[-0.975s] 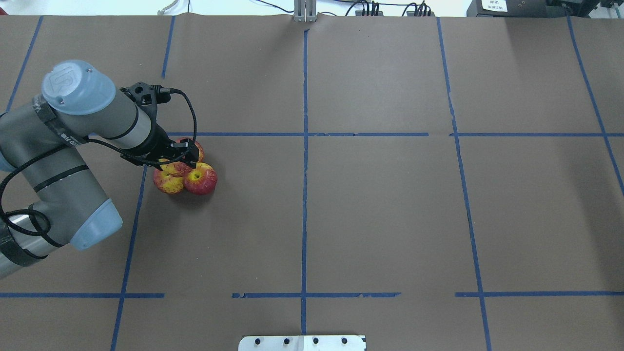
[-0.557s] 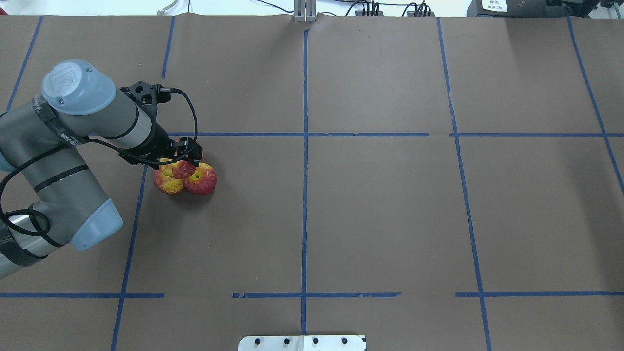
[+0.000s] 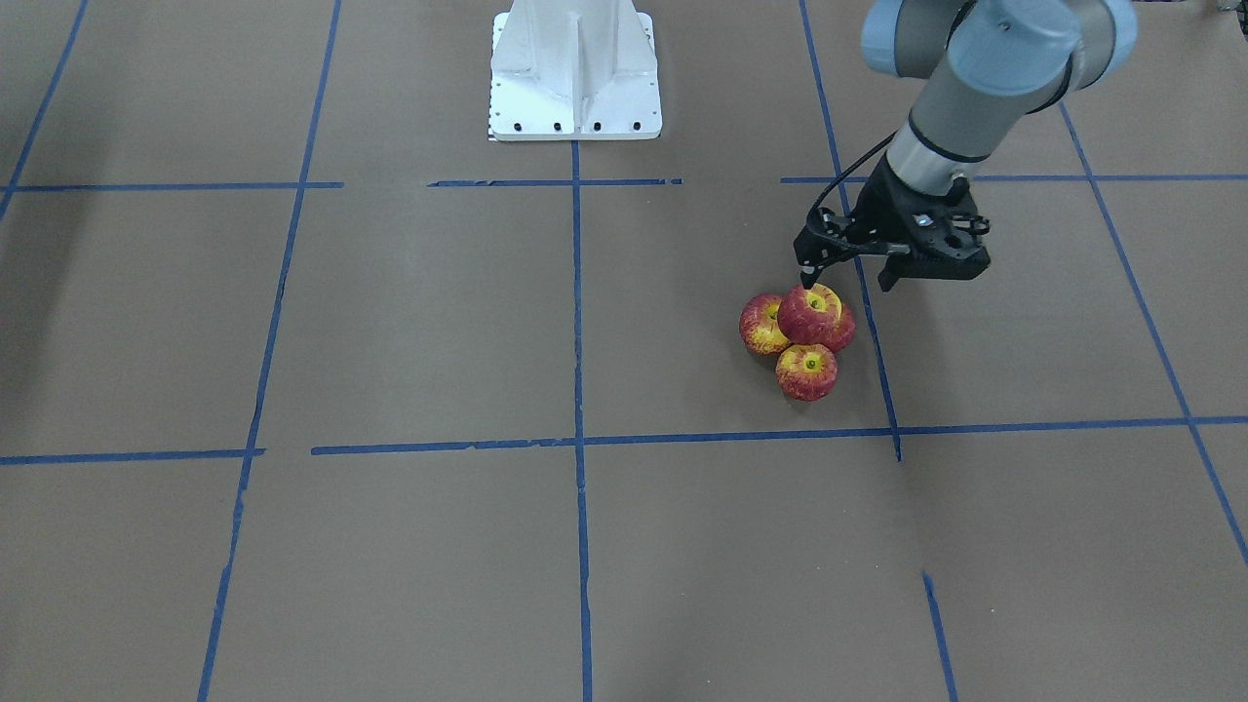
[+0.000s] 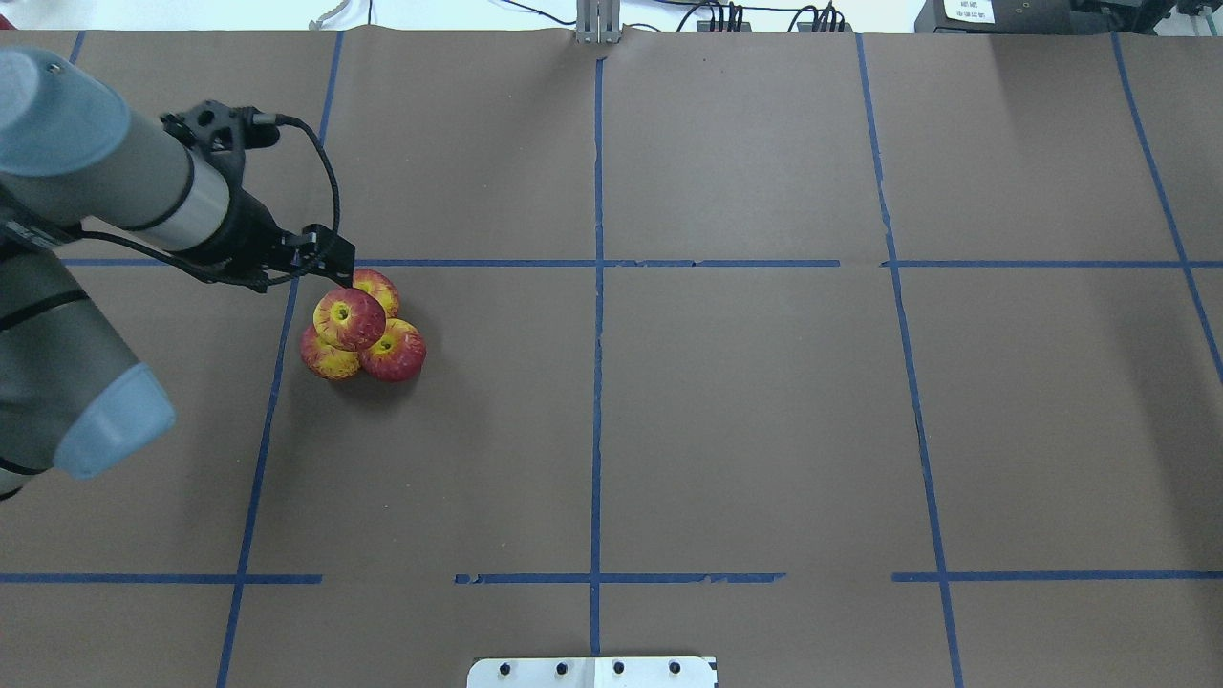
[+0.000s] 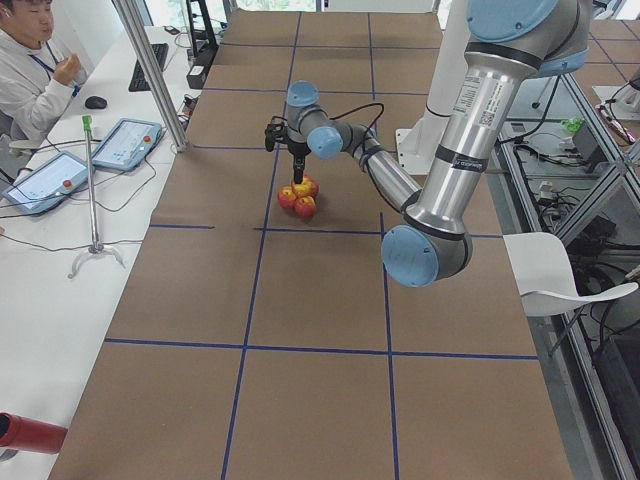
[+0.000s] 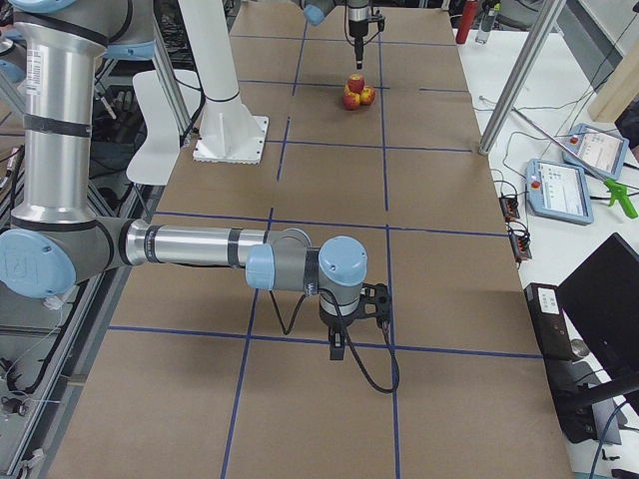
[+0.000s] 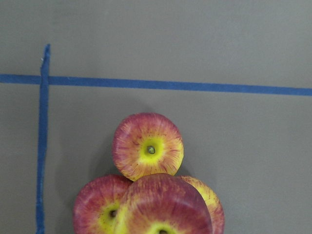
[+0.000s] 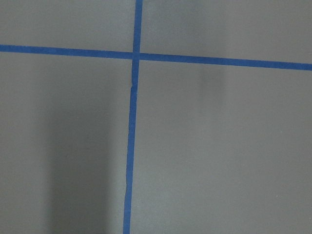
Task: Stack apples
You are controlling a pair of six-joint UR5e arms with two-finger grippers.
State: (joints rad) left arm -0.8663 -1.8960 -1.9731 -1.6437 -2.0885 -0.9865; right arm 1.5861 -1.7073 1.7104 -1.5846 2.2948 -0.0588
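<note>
left tool (image 3: 845, 282): released, empty, just above stack | apples (image 4: 361, 328): one atop three | right tool (image 6: 339, 347): cannot tell if open or shut

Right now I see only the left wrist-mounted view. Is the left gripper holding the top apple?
Observer: No. The left gripper is open, above the top apple; the exterior right view shows a gap.
Operator: Does that apple sit centred?
Observer: Yes, overhead it rests over the middle of the three lower apples.
Operator: And the right gripper?
Observer: The right gripper is far away, high over the brown table paper; open or shut, I cannot tell.
</note>
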